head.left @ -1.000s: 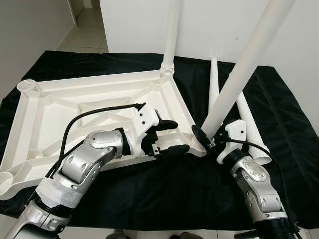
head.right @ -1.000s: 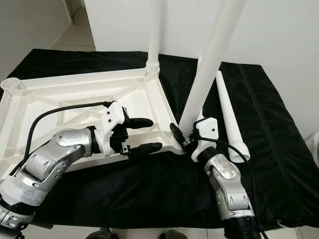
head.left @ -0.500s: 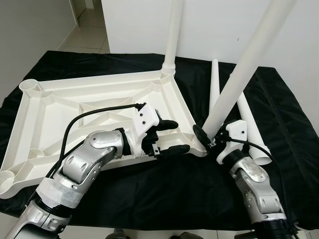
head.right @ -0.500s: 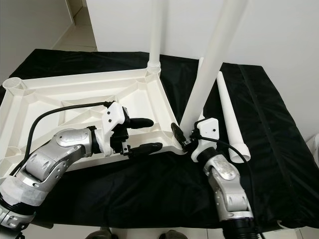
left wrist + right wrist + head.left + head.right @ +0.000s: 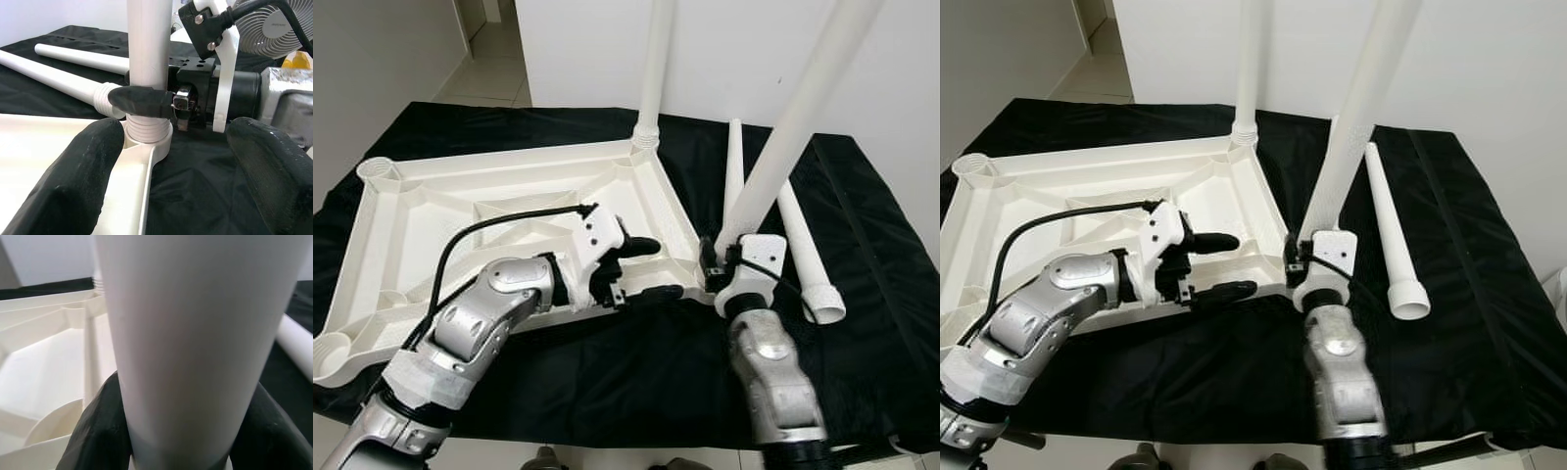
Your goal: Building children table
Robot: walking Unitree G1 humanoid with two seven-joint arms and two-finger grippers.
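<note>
From the left eye view, you had the white tabletop (image 5: 499,211) lying upside down on the black cloth (image 5: 862,245), one leg (image 5: 656,69) already standing in the socket at its far corner. Your right gripper (image 5: 717,266) was clamped on a second leg (image 5: 783,147) just above the tabletop's near right corner, the leg standing upright in the corner socket. Your left gripper (image 5: 646,269) hung with fingers spread wide over the tabletop's near rim, just beside that corner and holding nothing.

In the right eye view, one spare leg (image 5: 1389,230) lay on the cloth beyond the tabletop's right edge, well apart from your grippers.

The left wrist view showed the ribbed foot of the held leg sitting in the corner socket (image 5: 146,142), one right finger (image 5: 139,100) pressed across it.

The right wrist view showed the leg (image 5: 195,342) between both black pads, with the tabletop behind.

I judge you were at the seating step for the second leg. The next move called for pushing or twisting the leg home, with the left gripper steadying the tabletop's rim.
</note>
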